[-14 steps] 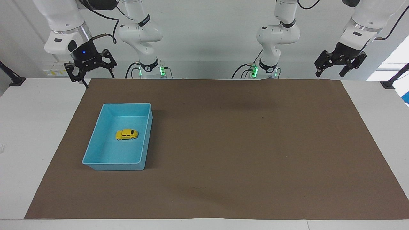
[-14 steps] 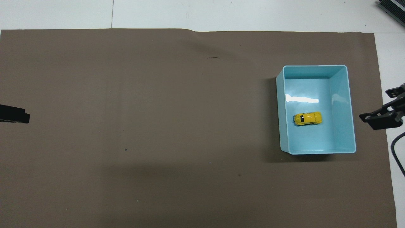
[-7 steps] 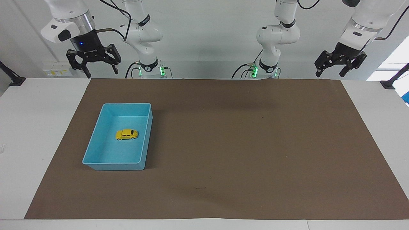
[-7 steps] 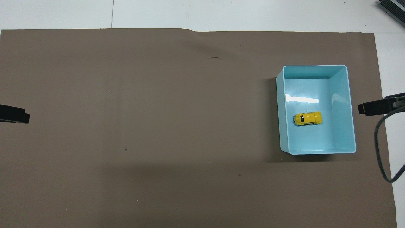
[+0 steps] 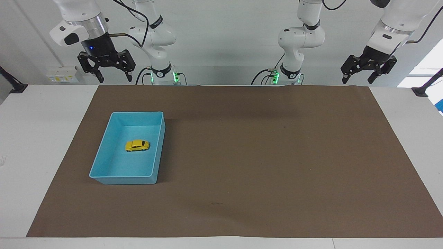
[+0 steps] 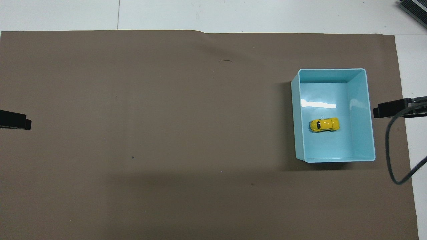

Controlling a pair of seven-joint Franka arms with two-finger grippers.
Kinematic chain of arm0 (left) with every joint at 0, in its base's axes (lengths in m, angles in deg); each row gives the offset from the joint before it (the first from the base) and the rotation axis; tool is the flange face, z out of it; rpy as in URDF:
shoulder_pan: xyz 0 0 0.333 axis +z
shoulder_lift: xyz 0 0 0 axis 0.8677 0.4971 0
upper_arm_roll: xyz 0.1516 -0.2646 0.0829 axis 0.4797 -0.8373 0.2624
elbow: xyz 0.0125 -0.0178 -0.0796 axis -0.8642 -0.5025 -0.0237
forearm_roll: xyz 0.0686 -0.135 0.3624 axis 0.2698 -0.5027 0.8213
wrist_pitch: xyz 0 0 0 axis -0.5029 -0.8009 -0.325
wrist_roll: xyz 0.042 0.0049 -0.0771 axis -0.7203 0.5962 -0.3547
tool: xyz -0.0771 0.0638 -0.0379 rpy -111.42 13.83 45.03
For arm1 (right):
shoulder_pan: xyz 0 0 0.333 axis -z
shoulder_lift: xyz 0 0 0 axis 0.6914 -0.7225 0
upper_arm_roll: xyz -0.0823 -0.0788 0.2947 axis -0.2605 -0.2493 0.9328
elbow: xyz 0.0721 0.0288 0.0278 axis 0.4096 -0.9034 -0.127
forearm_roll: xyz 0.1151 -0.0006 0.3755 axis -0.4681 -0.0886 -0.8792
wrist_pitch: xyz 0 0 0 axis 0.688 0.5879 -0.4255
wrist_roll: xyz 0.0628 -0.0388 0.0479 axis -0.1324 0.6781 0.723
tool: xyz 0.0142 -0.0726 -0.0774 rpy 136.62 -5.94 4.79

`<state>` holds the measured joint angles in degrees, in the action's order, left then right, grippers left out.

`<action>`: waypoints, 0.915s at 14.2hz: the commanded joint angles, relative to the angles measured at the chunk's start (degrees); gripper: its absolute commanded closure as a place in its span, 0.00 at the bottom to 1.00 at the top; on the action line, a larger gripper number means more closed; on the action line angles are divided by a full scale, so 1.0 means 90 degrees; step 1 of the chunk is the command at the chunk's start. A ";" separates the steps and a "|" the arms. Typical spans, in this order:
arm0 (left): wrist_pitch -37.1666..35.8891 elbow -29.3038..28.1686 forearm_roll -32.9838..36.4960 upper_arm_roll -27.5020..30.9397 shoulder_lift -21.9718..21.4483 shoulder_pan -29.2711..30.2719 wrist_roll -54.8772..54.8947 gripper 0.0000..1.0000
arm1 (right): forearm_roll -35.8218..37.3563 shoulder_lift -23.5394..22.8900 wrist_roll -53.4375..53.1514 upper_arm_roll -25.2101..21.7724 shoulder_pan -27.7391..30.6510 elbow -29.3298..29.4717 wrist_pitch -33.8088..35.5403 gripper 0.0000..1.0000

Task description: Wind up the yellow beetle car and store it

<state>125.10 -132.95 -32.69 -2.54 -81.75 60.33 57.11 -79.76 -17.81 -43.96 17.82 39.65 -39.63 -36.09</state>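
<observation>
White rounded arm links, black joint rings, green base lights, black cables, black right pincer [image 5: 106, 71] with blue light

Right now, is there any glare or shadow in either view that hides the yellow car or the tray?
Overhead view: a white glare streak lies on the blue tray floor, farther from the robots than the yellow beetle car, which stays clear; a soft shadow crosses the brown mat. Facing view: no glare on the car; the tray shades the mat beside it.
</observation>
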 commanded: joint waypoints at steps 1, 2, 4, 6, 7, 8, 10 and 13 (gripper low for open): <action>-0.0128 0.0033 -0.0060 0.0067 -0.0066 -0.0064 -0.0065 0.00 | -0.0042 -0.0067 -0.0081 0.0029 0.0084 0.0145 0.0148 0.00; -0.0128 0.0033 -0.0060 0.0067 -0.0066 -0.0064 -0.0065 0.00 | -0.0042 -0.0067 -0.0081 0.0019 0.0084 0.0145 0.0148 0.00; -0.0128 0.0033 -0.0060 0.0067 -0.0066 -0.0064 -0.0065 0.00 | -0.0052 -0.0067 -0.0091 0.0019 0.0084 0.0145 0.0138 0.00; -0.0138 0.0033 -0.0060 0.0067 -0.0066 -0.0064 -0.0065 0.00 | -0.0052 -0.0057 -0.0081 0.0009 0.0084 0.0135 0.0129 0.00; -0.0138 0.0033 -0.0060 0.0067 -0.0066 -0.0064 -0.0065 0.00 | -0.0052 -0.0057 -0.0081 0.0009 0.0084 0.0135 0.0138 0.00; -0.0138 0.0033 -0.0060 0.0067 -0.0066 -0.0064 -0.0065 0.00 | -0.0052 -0.0057 -0.0081 0.0000 0.0084 0.0135 0.0138 0.00; -0.0128 0.0033 -0.0070 0.0067 -0.0066 -0.0064 -0.0065 0.00 | -0.0052 -0.0057 -0.0081 -0.0020 0.0084 0.0135 0.0138 0.00; -0.0138 0.0033 -0.0060 0.0067 -0.0066 -0.0064 -0.0065 0.00 | -0.0052 -0.0008 -0.0081 -0.0020 0.0074 0.0126 0.0138 0.00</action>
<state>125.10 -132.95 -32.69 -2.54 -81.75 60.33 57.10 -79.76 -17.81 -43.96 17.45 39.78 -39.56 -36.07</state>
